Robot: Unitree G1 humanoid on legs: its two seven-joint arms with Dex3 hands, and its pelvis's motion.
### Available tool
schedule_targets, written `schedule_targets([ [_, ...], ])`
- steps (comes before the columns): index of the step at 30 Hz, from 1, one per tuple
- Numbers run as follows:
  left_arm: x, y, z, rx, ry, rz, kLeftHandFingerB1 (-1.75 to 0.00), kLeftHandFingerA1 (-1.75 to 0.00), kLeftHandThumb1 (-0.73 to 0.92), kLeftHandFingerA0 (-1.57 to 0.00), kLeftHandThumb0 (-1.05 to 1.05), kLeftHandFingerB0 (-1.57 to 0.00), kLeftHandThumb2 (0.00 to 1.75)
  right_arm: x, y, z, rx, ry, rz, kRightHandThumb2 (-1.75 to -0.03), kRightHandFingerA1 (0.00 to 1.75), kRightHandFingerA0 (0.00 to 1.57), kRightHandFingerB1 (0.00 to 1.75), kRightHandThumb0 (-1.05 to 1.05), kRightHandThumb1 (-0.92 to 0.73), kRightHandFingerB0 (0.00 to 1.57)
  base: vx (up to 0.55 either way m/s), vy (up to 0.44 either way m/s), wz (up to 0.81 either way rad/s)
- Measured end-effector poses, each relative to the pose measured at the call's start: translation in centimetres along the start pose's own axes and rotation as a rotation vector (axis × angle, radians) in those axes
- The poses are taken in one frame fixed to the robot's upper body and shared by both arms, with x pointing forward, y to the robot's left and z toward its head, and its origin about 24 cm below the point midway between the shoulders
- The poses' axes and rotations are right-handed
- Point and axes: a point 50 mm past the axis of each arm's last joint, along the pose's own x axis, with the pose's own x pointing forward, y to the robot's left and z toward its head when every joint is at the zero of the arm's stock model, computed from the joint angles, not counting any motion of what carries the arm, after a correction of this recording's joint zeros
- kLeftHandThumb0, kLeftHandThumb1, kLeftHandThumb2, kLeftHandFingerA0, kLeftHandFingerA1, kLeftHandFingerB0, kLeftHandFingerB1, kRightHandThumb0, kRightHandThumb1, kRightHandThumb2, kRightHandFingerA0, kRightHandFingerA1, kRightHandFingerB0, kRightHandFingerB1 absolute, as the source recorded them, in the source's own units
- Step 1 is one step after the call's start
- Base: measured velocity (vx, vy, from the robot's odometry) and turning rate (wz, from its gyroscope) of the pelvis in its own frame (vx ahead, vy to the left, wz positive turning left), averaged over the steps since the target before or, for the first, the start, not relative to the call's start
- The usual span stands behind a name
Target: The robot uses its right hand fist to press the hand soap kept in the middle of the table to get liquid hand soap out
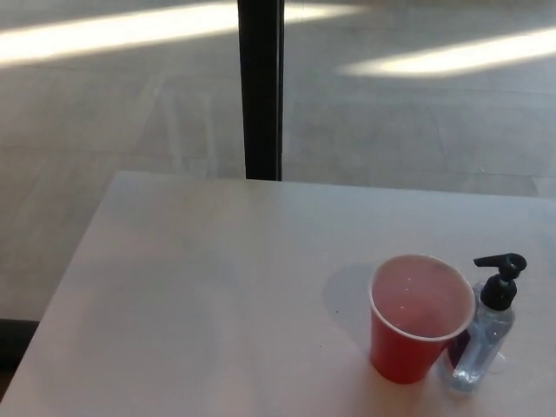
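Observation:
A clear hand soap bottle (483, 342) with a black pump head (500, 276) stands upright on the white table (217, 287), at the lower right of the head view. Its spout points left, over the rim of a red plastic cup (419, 318) that stands touching the bottle's left side. The cup is upright and looks pale pink inside. Neither of my hands shows in this view.
A black vertical post (261, 87) rises behind the table's far edge. Beyond it lies a grey tiled floor with bright light streaks. The table's left edge runs diagonally down to the lower left corner.

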Motion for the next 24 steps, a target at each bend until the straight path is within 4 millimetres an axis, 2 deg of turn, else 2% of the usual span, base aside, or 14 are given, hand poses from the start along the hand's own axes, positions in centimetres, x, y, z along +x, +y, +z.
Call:
schedule_targets([
  [1, 0.0, 0.0, 0.0, 0.0, 0.001, 0.0, -0.79, -0.91, 0.49, -0.72, -0.19, -0.56, 0.91, -0.3, -1.4, -0.6, 0.003, 0.026, -0.067, -1.05, 1.75, 0.68, 1.48, -0.57, -0.71, 0.16, 0.0, 0.0, 0.0],
  [3, 0.0, 0.0, 0.0, 0.001, 0.001, 0.0, -0.79, -0.91, 0.49, -0.72, -0.19, -0.56, 0.91, -1.0, -3.2, -1.5, 0.008, 0.065, -0.157, -1.05, 1.75, 0.68, 1.48, -0.57, -0.71, 0.16, 0.0, 0.0, 0.0],
  [4, 0.0, 0.0, 0.0, 0.001, 0.001, 0.0, -0.78, -0.9, 0.5, -0.7, -0.18, -0.54, 0.92, -1.4, -4.2, -2.1, 0.011, 0.09, -0.207, -1.18, 1.75, 0.99, 1.57, -0.55, -0.55, 0.29, 0.0, 0.0, 0.0],
  [5, 0.0, 0.0, -0.1, 0.001, 0.002, 0.0, -0.76, -0.89, 0.51, -0.68, -0.18, -0.51, 0.91, -1.9, -5.2, -2.9, 0.018, 0.119, -0.262, -1.23, 1.38, 1.16, 0.94, -0.59, -0.58, 0.44, 0.0, 0.0, 0.0],
  [6, 0.0, 0.0, -0.1, 0.001, 0.002, 0.0, -0.77, -0.89, 0.5, -0.69, -0.17, -0.52, 0.92, -2.6, -6.4, -3.8, 0.024, 0.153, -0.321, -1.13, 1.75, 0.75, 1.51, -0.52, -0.67, 0.12, 0.0, 0.0, 0.0],
  [9, 0.0, 0.0, -0.1, 0.001, 0.003, 0.001, -0.82, -0.92, 0.49, -0.7, -0.18, -0.56, 0.95, -4.1, -8.2, -5.6, 0.035, 0.226, -0.428, -1.14, 1.75, 0.68, 1.15, -0.48, -0.67, 0.08, 0.0, 0.0, 0.0],
  [10, 0.0, 0.0, -0.2, 0.001, 0.005, 0.001, -0.8, -0.9, 0.48, -0.67, -0.18, -0.52, 0.93, -5.4, -9.5, -7.0, 0.04, 0.284, -0.508, -1.18, 1.75, 1.09, 1.28, -0.45, -0.59, 0.62, 0.0, 0.0, 0.0],
  [13, 0.0, 0.1, -0.2, 0.001, 0.006, 0.002, -0.78, -0.9, 0.5, -0.68, -0.17, -0.52, 0.91, -8.1, -11.4, -9.7, 0.043, 0.401, -0.64, -1.17, 1.75, 1.07, 1.18, -0.46, -0.56, 0.64, 0.0, 0.0, 0.0],
  [15, 0.0, 0.1, -0.3, 0.0, 0.007, 0.003, -0.77, -0.89, 0.49, -0.69, -0.19, -0.52, 0.91, -10.2, -12.5, -11.5, 0.038, 0.489, -0.724, -1.18, 1.06, 0.87, 0.94, -0.36, -0.52, 0.75, 0.0, 0.0, 0.0],
  [17, 0.0, 0.2, -0.5, -0.002, 0.015, 0.006, -0.77, -0.89, 0.49, -0.69, -0.19, -0.52, 0.91, -12.3, -13.2, -13.2, 0.039, 0.572, -0.797, -1.18, 1.06, 0.87, 0.94, -0.36, -0.52, 0.75, 0.0, 0.0, 0.0],
  [19, 0.0, 0.4, -0.6, -0.003, 0.023, 0.011, -0.76, -0.85, 0.44, -0.67, -0.18, -0.52, 0.99, -14.0, -13.7, -14.5, 0.028, 0.646, -0.854, -1.22, 1.48, 1.09, 1.27, -0.32, -0.34, 0.92, 0.0, 0.0, 0.0],
  [21, 0.0, 0.7, -0.7, -0.002, 0.025, 0.018, -0.77, -0.84, 0.45, -0.66, -0.17, -0.53, 0.99, -15.8, -13.9, -15.8, -0.001, 0.726, -0.899, -1.17, 1.44, 1.0, 1.29, -0.32, -0.4, 0.89, 0.0, 0.0, 0.0],
  [22, 0.0, 0.9, -0.7, -0.003, 0.025, 0.023, -0.74, -0.82, 0.45, -0.63, -0.17, -0.49, 0.99, -16.7, -14.0, -16.4, -0.01, 0.764, -0.921, -1.13, 1.21, 1.1, 0.98, -0.38, -0.45, 0.76, 0.0, 0.0, 0.0],
  [24, 0.0, 1.1, -0.7, -0.004, 0.024, 0.028, -0.76, -0.84, 0.45, -0.66, -0.18, -0.52, 0.98, -17.4, -14.0, -16.9, -0.025, 0.799, -0.918, -1.18, 1.32, 0.92, 1.14, -0.31, -0.4, 0.75, 0.0, 0.0, 0.0],
])
